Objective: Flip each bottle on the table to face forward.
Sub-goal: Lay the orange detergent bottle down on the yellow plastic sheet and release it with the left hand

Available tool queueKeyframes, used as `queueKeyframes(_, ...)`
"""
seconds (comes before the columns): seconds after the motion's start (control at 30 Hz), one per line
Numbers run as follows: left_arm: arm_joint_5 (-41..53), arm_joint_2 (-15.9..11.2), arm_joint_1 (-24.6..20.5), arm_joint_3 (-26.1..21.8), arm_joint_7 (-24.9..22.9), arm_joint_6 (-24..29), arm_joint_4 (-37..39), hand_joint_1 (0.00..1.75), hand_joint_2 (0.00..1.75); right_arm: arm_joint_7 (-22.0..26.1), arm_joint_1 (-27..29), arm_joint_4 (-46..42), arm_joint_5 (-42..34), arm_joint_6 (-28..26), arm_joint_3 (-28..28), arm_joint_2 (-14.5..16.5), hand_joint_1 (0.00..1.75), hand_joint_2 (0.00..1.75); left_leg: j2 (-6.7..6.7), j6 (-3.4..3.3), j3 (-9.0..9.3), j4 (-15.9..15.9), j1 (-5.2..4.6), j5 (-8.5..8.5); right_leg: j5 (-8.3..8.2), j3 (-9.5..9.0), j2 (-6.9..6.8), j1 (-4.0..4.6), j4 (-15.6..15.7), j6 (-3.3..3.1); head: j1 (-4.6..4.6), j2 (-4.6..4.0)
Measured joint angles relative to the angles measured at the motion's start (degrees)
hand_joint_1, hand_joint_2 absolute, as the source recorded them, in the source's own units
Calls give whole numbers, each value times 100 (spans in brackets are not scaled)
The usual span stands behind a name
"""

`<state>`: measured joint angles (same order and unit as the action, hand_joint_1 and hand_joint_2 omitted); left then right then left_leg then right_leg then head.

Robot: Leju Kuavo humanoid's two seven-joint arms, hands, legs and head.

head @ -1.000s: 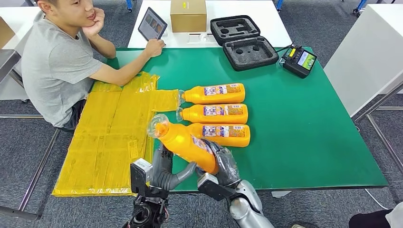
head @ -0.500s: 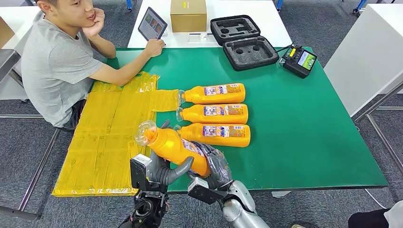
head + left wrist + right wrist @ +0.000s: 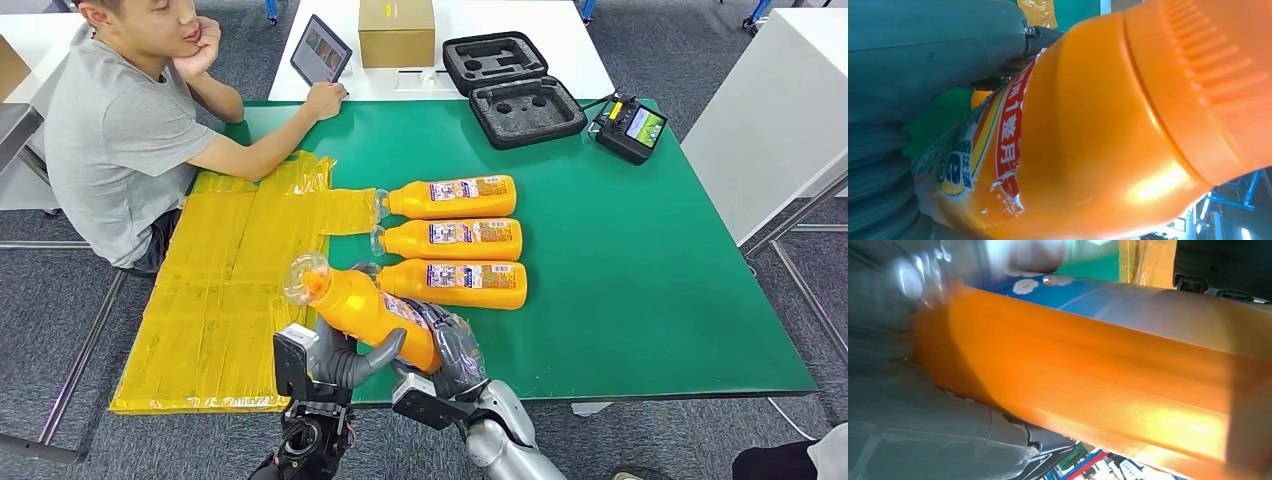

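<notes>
Midway through a flip | left hand [image 3: 345,362] and right hand [image 3: 452,352] both clasp an orange bottle [image 3: 365,308], tilted above the table's [image 3: 640,300] near edge | risk: smooth plastic slipping, knocking three labelled bottles [image 3: 452,238] just beside.

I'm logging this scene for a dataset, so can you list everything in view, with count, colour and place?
held bottle: 1, orange with clear cap, lifted and tilted at the near table edge, gripped by both hands
lying bottles: 3, orange, labels up, in a row mid-table, caps pointing left
table: 1, green top
plastic sheet: 1, yellow, over the table's left part
foam case: 1, black, open, far edge
controller: 1, black with a screen, far right corner
cardboard box: 1, brown, on the white table behind
tablet: 1, dark, propped by the person
person: 1, grey shirt, seated far left
left hand: 1, grey, under the bottle
right hand: 1, grey, around the bottle's base
</notes>
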<state>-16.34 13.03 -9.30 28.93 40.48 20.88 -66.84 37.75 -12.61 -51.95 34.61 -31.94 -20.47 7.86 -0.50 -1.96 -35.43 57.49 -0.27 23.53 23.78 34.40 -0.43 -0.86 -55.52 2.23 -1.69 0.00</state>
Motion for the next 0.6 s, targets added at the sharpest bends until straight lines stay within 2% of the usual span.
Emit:
queueKeyframes(0.4, 64, 6, -35, -10, 2, 1, 81, 175, 175, -76, 1, 20, 2, -47, -51, -10, 87, 175, 0, 0, 0, 0, 0, 0, 0, 1, 0, 0, 0, 0, -1, 0)
queueKeyframes(0.53, 84, 6, -39, -10, 2, -10, 85, 175, 175, -81, 1, 30, 2, -55, -53, -10, 119, 175, 0, 0, 0, 0, 0, 0, 0, 1, 0, 0, 0, 0, 0, 0)
queueKeyframes(0.6, 81, 6, -41, -10, -1, -50, 85, 175, 175, -83, 1, 34, 2, -62, -53, -11, 100, 175, 0, 0, 0, 0, 0, 0, 0, 1, 0, 0, 0, 0, -1, 0)
